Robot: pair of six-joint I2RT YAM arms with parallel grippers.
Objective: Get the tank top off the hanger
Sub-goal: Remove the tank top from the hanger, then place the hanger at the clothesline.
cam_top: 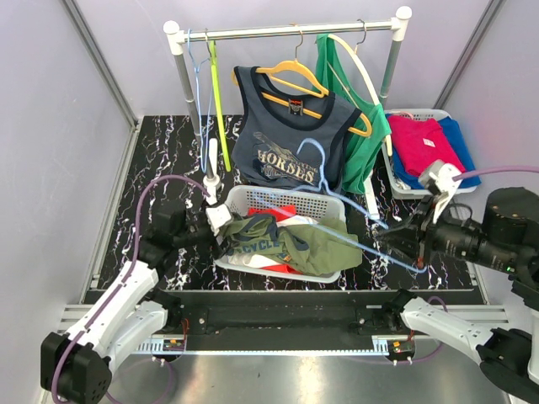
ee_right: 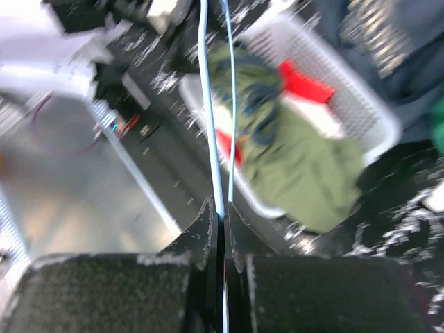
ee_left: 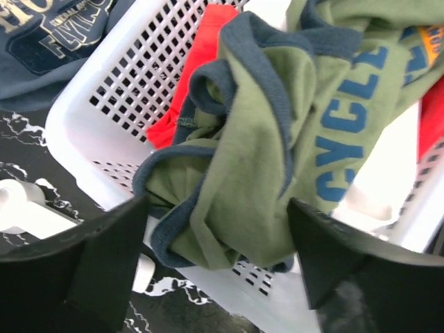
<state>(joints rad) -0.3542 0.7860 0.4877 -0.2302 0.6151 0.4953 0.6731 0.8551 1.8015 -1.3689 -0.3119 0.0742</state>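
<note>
The olive green tank top [cam_top: 286, 240] with navy trim lies crumpled in the white basket [cam_top: 278, 195]. My right gripper [cam_top: 414, 252] is shut on the thin end of a light blue wire hanger [cam_top: 370, 250]. The hanger reaches over the basket, with its hook raised near the navy shirt. In the right wrist view its two wires [ee_right: 208, 104] run from my gripper [ee_right: 223, 215] across the tank top [ee_right: 312, 166]. My left gripper [cam_top: 224, 225] is open at the basket's left rim. Its jaws [ee_left: 218, 257] stand wide on either side of a fold of the tank top [ee_left: 270, 139], without touching it.
A clothes rack [cam_top: 286, 32] at the back holds a navy printed tank top [cam_top: 286, 143] on an orange hanger, a green top [cam_top: 358, 126], and bare hangers at the left. A second basket [cam_top: 421, 114] at the right holds red and blue clothes.
</note>
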